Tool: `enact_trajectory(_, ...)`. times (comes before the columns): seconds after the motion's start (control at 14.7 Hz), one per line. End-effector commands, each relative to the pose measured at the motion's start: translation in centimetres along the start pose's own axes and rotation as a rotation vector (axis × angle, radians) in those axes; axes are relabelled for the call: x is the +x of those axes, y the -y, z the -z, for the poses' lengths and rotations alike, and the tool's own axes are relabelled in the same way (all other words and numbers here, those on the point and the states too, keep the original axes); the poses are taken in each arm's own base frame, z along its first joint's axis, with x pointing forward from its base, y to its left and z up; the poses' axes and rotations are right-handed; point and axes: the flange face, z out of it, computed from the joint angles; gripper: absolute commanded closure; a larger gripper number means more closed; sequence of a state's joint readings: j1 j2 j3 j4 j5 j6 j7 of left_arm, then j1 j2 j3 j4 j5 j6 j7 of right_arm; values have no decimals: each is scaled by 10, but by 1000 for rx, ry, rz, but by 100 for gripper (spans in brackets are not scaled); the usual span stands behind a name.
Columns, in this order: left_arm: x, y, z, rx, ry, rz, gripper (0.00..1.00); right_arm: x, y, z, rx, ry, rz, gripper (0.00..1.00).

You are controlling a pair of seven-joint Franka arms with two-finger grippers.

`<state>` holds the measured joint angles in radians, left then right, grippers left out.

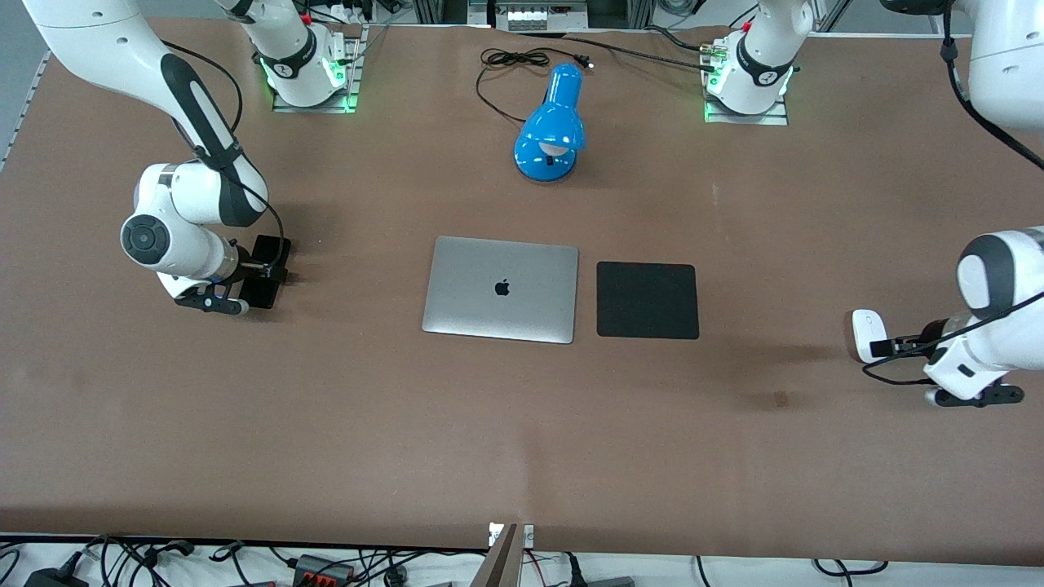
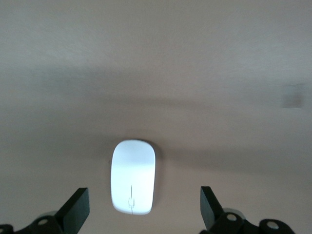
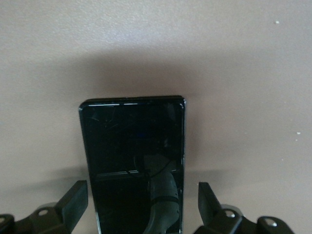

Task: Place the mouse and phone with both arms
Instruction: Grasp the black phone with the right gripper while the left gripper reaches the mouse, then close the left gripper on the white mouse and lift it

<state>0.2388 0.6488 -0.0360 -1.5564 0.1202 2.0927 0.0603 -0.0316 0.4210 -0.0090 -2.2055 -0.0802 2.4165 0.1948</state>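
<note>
Front view, hands (image 1: 885,346) (image 1: 265,273) low, spread

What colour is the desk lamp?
Bright blue lamp, with a black cord; clearest in the front view.

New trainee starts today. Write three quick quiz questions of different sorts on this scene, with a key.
1. True or false: the left pincer is shut on the mouse.
2. Which lies directly beside the laptop? A) black mat B) blue lamp C) phone
3. Fill in: the right pincer is open, with the ____ between its fingers.

Key: 1. False; its fingers stand open well above the mouse. 2. A. 3. phone.
</note>
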Motion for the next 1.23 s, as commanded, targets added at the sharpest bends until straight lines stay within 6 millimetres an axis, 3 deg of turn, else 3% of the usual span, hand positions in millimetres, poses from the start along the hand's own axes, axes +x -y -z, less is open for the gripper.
enact_trajectory(0.0, -25, 21, -41, -6, -77, -76, 0, -4, -4, -5, -2, -2, -17, 0)
enact_trajectory(0.34, -44, 24, -74, -19, -82, -72, 0, -4, -2, -8, -2, 1, -32, 0)
enact_trajectory(0.68, -48, 28, -87, -21, -100, -62, 1, -3, 1, -12, -1, 4, -29, 0)
enact_trajectory(0.82, -48, 26, -87, -22, -100, -53, 32, -3, 1, -14, 1, 8, -31, 0)
enact_trajectory(0.95, -48, 27, -87, -26, -101, -40, 56, -3, 1, -16, 1, 10, -34, 0)
enact_trajectory(1.16, -47, 25, -84, -26, -99, -40, 64, -3, 2, -19, 2, 16, -35, 0)
